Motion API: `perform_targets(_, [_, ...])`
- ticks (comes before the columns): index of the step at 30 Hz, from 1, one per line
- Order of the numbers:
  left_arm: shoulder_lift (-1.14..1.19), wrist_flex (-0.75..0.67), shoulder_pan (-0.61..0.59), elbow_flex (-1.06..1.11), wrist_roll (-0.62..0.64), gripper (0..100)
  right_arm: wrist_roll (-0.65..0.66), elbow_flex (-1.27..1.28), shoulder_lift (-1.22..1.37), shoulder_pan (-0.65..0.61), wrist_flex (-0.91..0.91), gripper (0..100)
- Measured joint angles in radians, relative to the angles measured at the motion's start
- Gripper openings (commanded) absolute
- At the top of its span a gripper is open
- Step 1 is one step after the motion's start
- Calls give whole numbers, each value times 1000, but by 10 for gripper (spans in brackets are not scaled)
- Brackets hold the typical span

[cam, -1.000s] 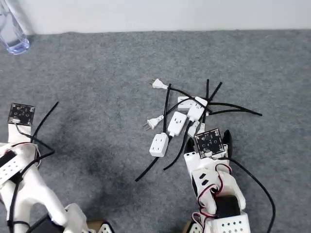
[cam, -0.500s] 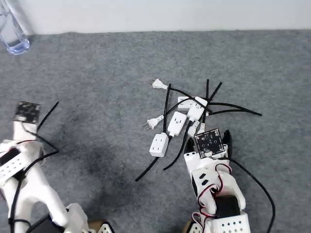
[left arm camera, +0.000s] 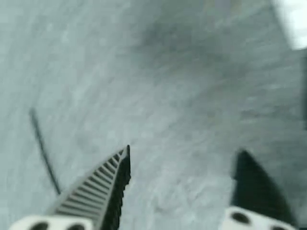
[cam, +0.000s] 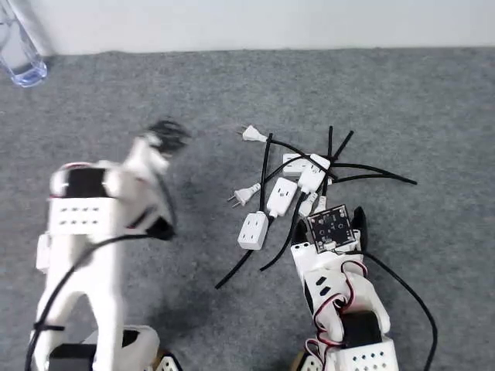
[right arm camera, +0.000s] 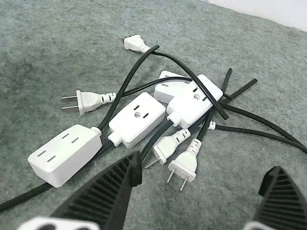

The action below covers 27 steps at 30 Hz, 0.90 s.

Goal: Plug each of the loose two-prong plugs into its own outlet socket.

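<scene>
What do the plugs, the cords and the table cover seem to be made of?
Plugs: white moulded plastic, smooth, with bare metal prongs.
Cords: black, matte, probably rubber or vinyl sheath.
Table cover: grey felt or carpet, fuzzy texture.

**Plugs and sockets lie tangled, none yet joined**

Four white outlet sockets sit in a knot of black cords (right arm camera: 144, 62) on the grey surface (cam: 155, 85): an end socket (right arm camera: 64, 154), a middle socket (right arm camera: 138, 117) just beside it, and a touching pair of sockets (right arm camera: 194, 101). A far plug (right arm camera: 135, 44) lies apart, a side plug (right arm camera: 88, 100) lies near the middle socket, and twin plugs (right arm camera: 184, 165) lie together, prongs bare.
</scene>
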Motion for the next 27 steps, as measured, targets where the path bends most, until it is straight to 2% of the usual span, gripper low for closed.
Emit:
perform_targets(5, [0, -2, 249, 0, 0, 421, 0, 0, 0, 61, 0, 379])
perform_targets(8, [0, -80, 324, 38, 0, 421, 0, 0, 0, 87, 0, 379])
perform_targets(16, [83, -362, 344, 195, 8, 421, 2, 0, 0, 98, 0, 379])
perform_targets(21, [262, -519, 345, 203, 104, 421, 14, 0, 0, 98, 0, 379])
perform_targets(27, [365, -539, 381, 84, 238, 421, 58, 0, 0, 98, 0, 379])
